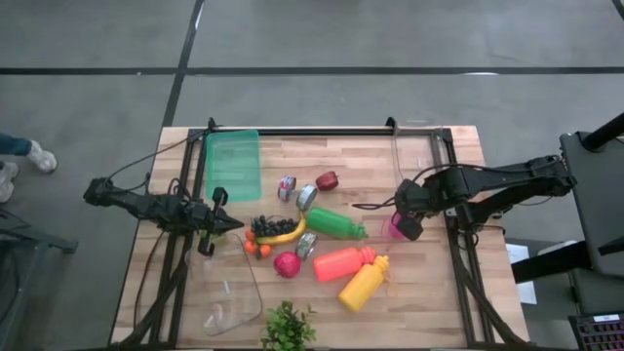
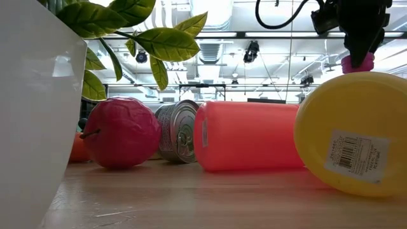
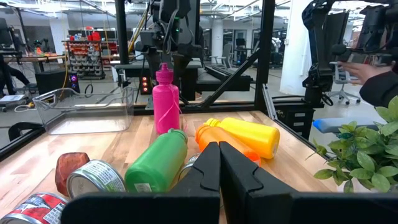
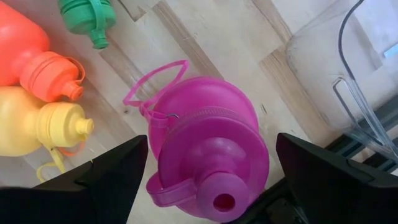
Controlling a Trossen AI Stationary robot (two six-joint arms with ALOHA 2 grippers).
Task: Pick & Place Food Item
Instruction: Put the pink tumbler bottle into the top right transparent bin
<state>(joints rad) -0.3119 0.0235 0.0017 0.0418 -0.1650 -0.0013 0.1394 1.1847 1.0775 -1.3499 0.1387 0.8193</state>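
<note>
Grey concrete floor surrounds a wooden table point(image 1: 429, 312) framed by black rails, seen from above. Left arm lies over the table's left edge; its gripper point(image 1: 232, 225) has both fingers pressed together, empty, pointing toward the cluster of objects at centre. Right arm reaches in from the right edge; its gripper point(image 4: 205, 171) hangs directly above an upright pink bottle point(image 4: 205, 143), the two fingers point(image 4: 112, 177) spread wide to either side of the cap and not pressing on it. The pink bottle stands on bare wood near the right rail, just right of the green bottle's cap, with a clear plastic container point(image 4: 348, 81) behind it, toward the table's far right corner.

Largest items: a green translucent bin point(image 1: 232, 164) at the far left and a second clear container point(image 1: 232, 302) at the near left. A potted green plant point(image 1: 289, 328) sits at the near edge. Three bottles lie on their sides at centre: green bottle point(image 1: 336, 225), orange bottle point(image 1: 343, 262) and yellow bottle point(image 1: 363, 286), the last two side by side. Food items lie left of them: a banana point(image 1: 283, 235) beside dark grapes point(image 1: 270, 224), a red pomegranate-like fruit point(image 1: 287, 264), small oranges point(image 1: 255, 247), a dark red fruit point(image 1: 328, 180), and three tins point(image 1: 306, 198).
</note>
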